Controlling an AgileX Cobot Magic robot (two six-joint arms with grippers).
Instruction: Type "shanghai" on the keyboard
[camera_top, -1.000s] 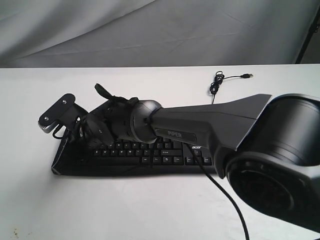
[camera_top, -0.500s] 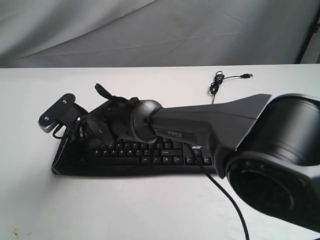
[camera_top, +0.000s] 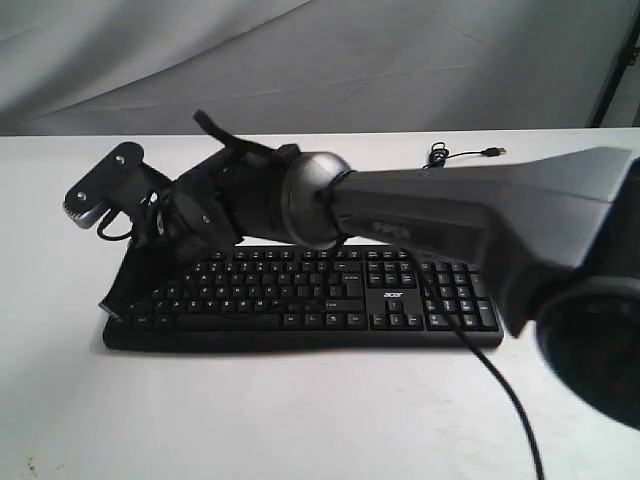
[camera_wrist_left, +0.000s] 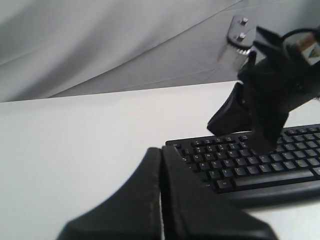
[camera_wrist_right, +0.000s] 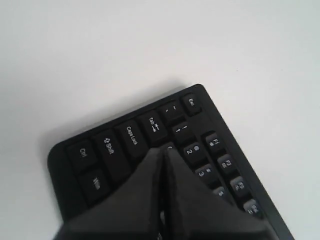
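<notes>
One wide black keyboard (camera_top: 330, 300) lies flat near the middle of your white counter (camera_top: 300, 420), white-lettered keys facing up and the number pad at the right of the exterior view. A thin black cable (camera_top: 434, 165) sits bundled on the counter behind it, with its plug (camera_top: 492, 152) lying free. Your right arm (camera_top: 450, 215) reaches across from the right, above the key rows. Its right pincer (camera_wrist_right: 162, 155) points down over the keyboard's left end, fingers pressed together with nothing between them. The tip sits over the key beside the Tab key (camera_wrist_right: 151, 125), though you cannot tell whether it touches. Your left pincer (camera_wrist_left: 161, 162) is likewise closed and empty, held high just off the keyboard's left end, over the counter. A grey cloth (camera_top: 300, 60) hangs behind the counter.
</notes>
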